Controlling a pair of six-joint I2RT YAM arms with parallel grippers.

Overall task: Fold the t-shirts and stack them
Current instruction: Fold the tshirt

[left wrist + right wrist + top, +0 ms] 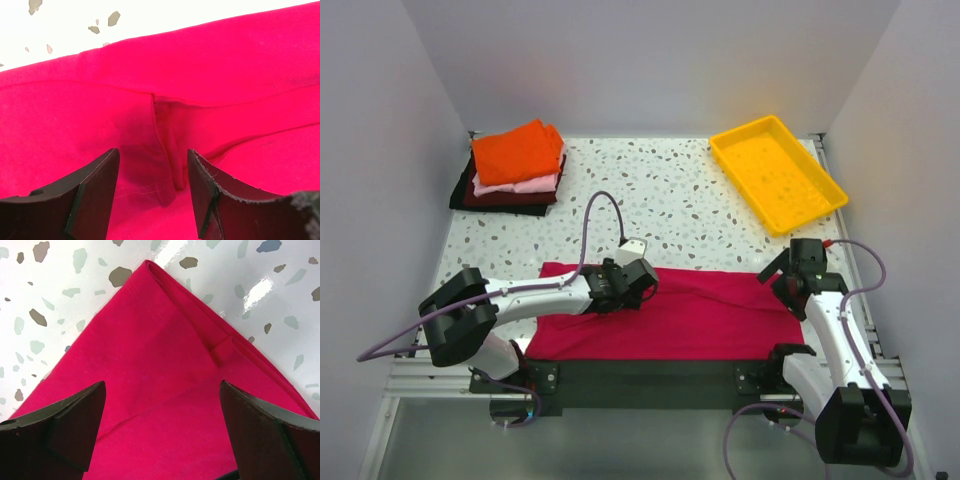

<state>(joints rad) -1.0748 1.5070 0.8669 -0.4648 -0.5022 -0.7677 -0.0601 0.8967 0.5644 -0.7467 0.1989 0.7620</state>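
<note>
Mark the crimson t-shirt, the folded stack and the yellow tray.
crimson t-shirt (710,320), top view, flat middle of cloth
folded stack (515,152), top view, orange top shirt
yellow tray (777,175), top view, bare floor

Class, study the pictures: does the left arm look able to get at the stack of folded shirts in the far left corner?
Probably yes. Its hand is open over the crimson shirt, and only speckled table lies between it and the stack. The stretch looks long, though.
</note>
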